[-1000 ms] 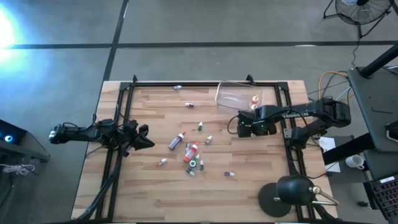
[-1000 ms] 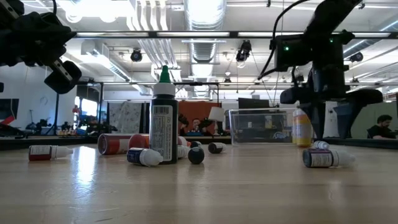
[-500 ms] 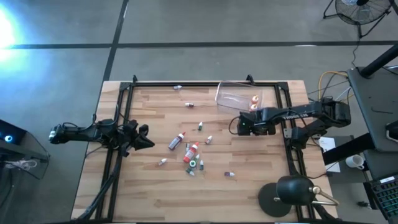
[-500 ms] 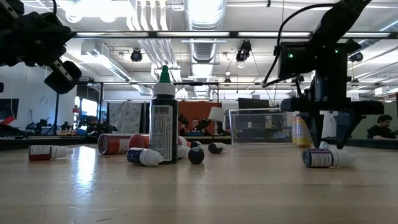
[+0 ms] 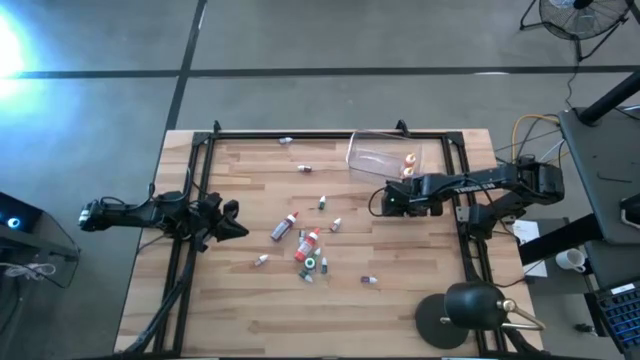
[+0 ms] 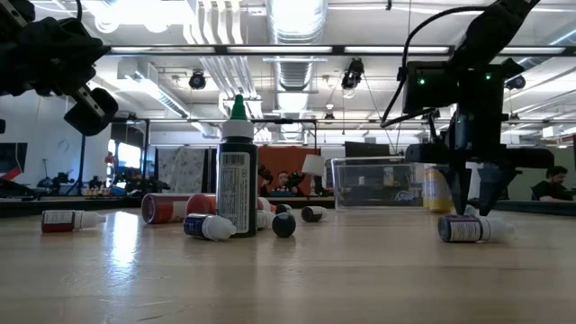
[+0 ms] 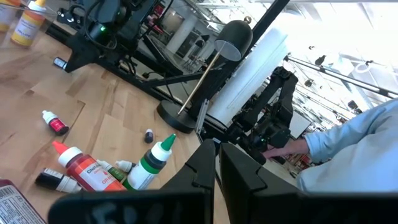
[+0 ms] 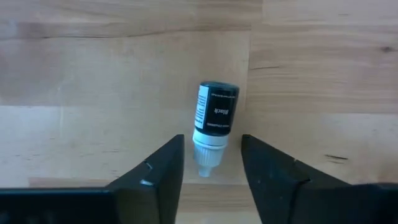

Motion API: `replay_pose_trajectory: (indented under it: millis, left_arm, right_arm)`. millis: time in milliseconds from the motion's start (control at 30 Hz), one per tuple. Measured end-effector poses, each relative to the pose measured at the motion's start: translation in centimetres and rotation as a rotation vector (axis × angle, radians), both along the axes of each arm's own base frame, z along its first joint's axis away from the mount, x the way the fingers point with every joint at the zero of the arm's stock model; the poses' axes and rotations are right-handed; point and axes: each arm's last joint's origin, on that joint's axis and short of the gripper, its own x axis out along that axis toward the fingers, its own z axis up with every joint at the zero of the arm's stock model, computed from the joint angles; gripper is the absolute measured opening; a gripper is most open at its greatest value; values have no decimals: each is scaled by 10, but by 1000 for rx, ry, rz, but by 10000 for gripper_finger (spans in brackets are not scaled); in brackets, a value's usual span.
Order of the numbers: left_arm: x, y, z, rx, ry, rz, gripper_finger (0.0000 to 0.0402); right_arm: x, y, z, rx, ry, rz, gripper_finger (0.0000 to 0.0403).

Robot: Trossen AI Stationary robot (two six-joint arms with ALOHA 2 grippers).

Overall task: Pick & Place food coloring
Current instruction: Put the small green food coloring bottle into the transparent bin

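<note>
A small food coloring bottle (image 8: 216, 112) with a black label and a white cap (image 8: 207, 152) lies on its side on the wooden table. My right gripper (image 8: 212, 142) points down over it, open, with one finger on each side of the cap and a gap on both sides. In the high view this gripper (image 5: 385, 203) covers the bottle. Several more food coloring bottles (image 5: 305, 250) lie scattered mid-table, and a green-capped one (image 6: 237, 171) stands upright. My left gripper (image 5: 235, 215) waits shut and level at the table's left edge.
A clear plastic box (image 5: 385, 155) stands at the far right with orange-capped bottles (image 5: 408, 160) in it. A purple-labelled bottle (image 6: 463, 229) lies near the front. A black desk lamp (image 5: 465, 305) sits at the near right corner. A dark metal frame (image 5: 200, 150) runs around the table.
My right gripper has tipped until it points straight down and has sunk a little toward the black-labelled bottle. Its fingers have drawn closer together around the cap. The bottle has not moved.
</note>
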Motion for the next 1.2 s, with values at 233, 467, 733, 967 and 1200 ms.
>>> replay_pose_trajectory:
  millis: [233, 467, 733, 967, 1200]
  left_arm:
    - [0, 0, 0, 0, 0, 0, 0]
    - [0, 0, 0, 0, 0, 0, 0]
    - [0, 0, 0, 0, 0, 0, 0]
    - [0, 0, 0, 0, 0, 0, 0]
    - [0, 0, 0, 0, 0, 0, 0]
  right_arm:
    - [0, 0, 0, 5, 4, 26, 86]
    - [3, -1, 3, -22, 3, 89, 40]
    - [34, 2, 49, -106, -135, 381, 48]
    - [55, -18, 114, -503, -167, 288, 49]
    - [50, -62, 130, -432, -131, 231, 91]
